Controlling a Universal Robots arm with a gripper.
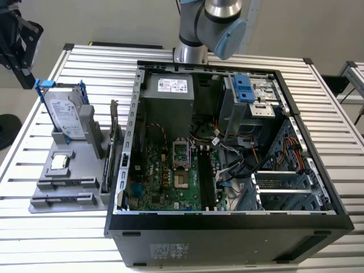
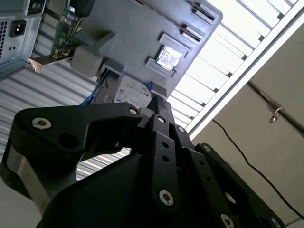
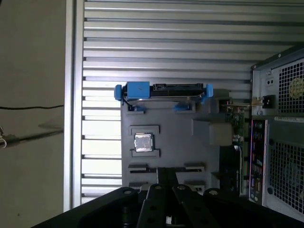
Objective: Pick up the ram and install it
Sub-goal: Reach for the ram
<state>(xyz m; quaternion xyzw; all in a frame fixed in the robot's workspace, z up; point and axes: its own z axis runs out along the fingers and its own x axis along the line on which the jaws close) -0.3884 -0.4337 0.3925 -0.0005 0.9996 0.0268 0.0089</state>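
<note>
Plainly, our fingers (image 3: 163,183) sit pressed together with nothing between them, so the gripper (image 3: 166,176) is empty. In the first wrist view it hangs over the near end of the grey parts holder (image 3: 180,137). Just past the fingertips lie the holder's shallow slots and the small square processor (image 3: 143,142). Beyond that, the hard drive (image 3: 161,90) stands in its blue frame.

Moving outward to the exterior view, we take the ram (image 1: 106,173) to be the narrow dark strip standing on edge in the low slots at the holder's front end. It sits in front of the processor. It is not yet installed, and the gripper is well apart from it, up at the exterior view's left over the corner of the slatted table (image 1: 324,108).

We judge the ram to be light, thin and stiff. It should not sag, but it has little tolerance for twisting or side load, and its flat faces are likely smooth enough to slip under a weak pinch. The sensible hold is across the thin section, pads on the two flat faces, near the middle of the exposed long edge so that it hangs level. We would stay clear of the edge seated in the holder. We cannot make out its chips or contacts.
</note>
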